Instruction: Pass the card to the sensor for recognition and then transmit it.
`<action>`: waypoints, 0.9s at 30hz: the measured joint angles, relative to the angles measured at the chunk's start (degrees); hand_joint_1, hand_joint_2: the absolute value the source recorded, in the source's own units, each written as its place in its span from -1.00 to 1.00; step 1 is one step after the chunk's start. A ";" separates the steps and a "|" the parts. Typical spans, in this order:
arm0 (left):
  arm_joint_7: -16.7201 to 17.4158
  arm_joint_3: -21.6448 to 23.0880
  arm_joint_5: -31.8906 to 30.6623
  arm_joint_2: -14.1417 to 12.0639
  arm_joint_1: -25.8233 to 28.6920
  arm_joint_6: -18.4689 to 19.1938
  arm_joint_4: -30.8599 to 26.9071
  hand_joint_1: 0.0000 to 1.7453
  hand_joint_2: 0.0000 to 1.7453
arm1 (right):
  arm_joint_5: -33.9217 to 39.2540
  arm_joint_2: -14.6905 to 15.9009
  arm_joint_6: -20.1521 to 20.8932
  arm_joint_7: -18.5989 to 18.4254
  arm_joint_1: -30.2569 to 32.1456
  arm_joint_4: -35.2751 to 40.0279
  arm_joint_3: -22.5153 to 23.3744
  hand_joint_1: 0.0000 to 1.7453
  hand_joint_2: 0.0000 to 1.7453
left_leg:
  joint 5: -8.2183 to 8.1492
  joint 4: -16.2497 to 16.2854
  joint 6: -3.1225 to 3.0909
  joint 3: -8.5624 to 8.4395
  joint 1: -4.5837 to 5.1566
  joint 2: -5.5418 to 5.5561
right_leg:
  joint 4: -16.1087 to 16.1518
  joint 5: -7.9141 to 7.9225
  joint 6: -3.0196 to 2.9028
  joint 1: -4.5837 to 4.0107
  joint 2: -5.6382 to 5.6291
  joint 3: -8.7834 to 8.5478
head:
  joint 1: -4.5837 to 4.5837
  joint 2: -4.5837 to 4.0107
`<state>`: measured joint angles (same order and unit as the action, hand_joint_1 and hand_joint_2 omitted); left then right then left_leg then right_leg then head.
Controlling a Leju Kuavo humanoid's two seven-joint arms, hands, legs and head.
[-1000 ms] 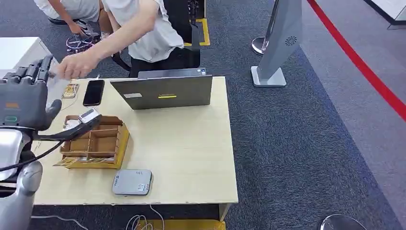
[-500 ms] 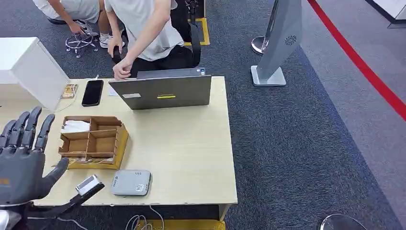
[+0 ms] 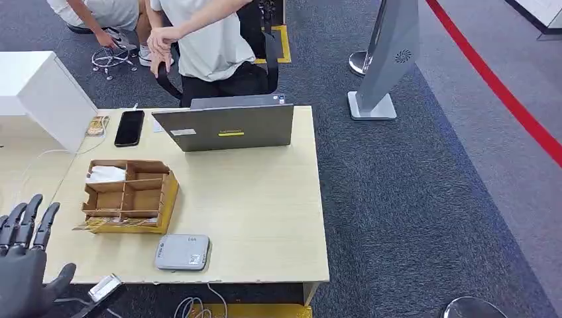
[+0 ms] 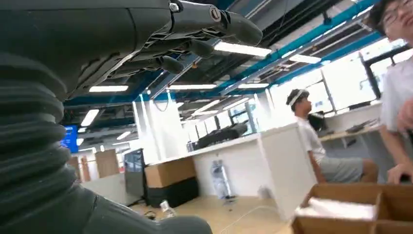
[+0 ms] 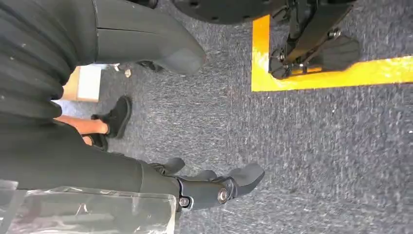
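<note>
My left hand point(image 3: 24, 266) hangs low at the table's near-left corner with its fingers spread and nothing in it. In the left wrist view its fingers point(image 4: 204, 27) stretch out in the air, holding nothing. The grey card sensor point(image 3: 183, 252) lies flat near the table's front edge, to the right of that hand. A wooden divided box point(image 3: 130, 196) stands behind the sensor, with white cards point(image 3: 106, 174) in its back-left compartment; the cards point(image 4: 336, 207) also show in the left wrist view. My right hand point(image 5: 204, 187) hangs over the carpet, fingers loosely apart, holding nothing.
A laptop point(image 3: 225, 127) stands at the table's far edge, a black phone point(image 3: 129, 127) to its left. A person point(image 3: 205, 40) sits behind the laptop with one hand raised. A white cabinet point(image 3: 40, 93) stands at the far left. A grey stand point(image 3: 388, 59) is on the carpet.
My left hand has dropped from up near the person's reaching hand down to the table's near-left corner. The person's arm has drawn back behind the laptop.
</note>
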<state>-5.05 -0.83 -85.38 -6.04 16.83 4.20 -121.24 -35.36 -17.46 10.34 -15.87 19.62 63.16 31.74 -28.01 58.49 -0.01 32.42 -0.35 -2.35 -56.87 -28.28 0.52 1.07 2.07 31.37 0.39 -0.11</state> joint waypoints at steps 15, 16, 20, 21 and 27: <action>8.70 -2.17 -2.55 -0.45 -6.92 1.62 14.22 -1.00 1.00 | -5.05 0.00 3.04 1.35 -0.66 0.09 -0.05 -1.00 1.00 | 0.04 0.01 0.04 -0.06 -0.05 0.01 | -0.01 0.03 -0.02 -0.04 0.00 -0.03 | 0.02 0.00; 8.70 -2.17 -2.55 -0.45 -6.92 1.62 14.22 -1.00 1.00 | -5.05 0.00 3.04 1.35 -0.66 0.09 -0.05 -1.00 1.00 | 0.04 0.01 0.04 -0.06 -0.05 0.01 | -0.01 0.03 -0.02 -0.04 0.00 -0.03 | 0.02 0.00; 9.14 0.88 -2.55 -2.25 -9.36 2.56 16.57 -1.00 1.00 | -6.17 0.00 3.65 1.73 -0.89 -0.08 0.19 -1.00 1.00 | 0.04 0.01 0.04 -0.05 -0.05 0.00 | -0.01 0.03 -0.02 -0.04 -0.01 -0.02 | 0.00 0.00; 7.86 3.50 -2.55 -3.71 -11.69 3.61 18.82 -1.00 1.00 | -6.78 0.00 4.57 2.36 -1.04 -0.21 0.33 -1.00 1.00 | 0.04 0.01 0.04 -0.05 -0.05 0.00 | -0.01 0.03 -0.02 -0.04 0.00 -0.02 | 0.00 0.00; 5.55 7.52 -2.55 -4.56 -14.52 5.07 23.04 -1.00 1.00 | -7.50 0.00 5.75 3.43 -1.24 -0.39 0.92 -1.00 1.00 | 0.04 0.02 0.04 -0.05 -0.05 -0.02 | -0.01 0.04 -0.03 -0.04 -0.03 -0.02 | 0.00 0.00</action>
<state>0.50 6.69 -87.93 -10.60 2.31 9.27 -98.20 -42.86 -17.46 16.09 -12.44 18.38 62.77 32.65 -27.98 58.51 0.03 32.36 -0.40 -2.37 -56.88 -28.24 0.50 1.02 2.04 31.35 0.39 -0.11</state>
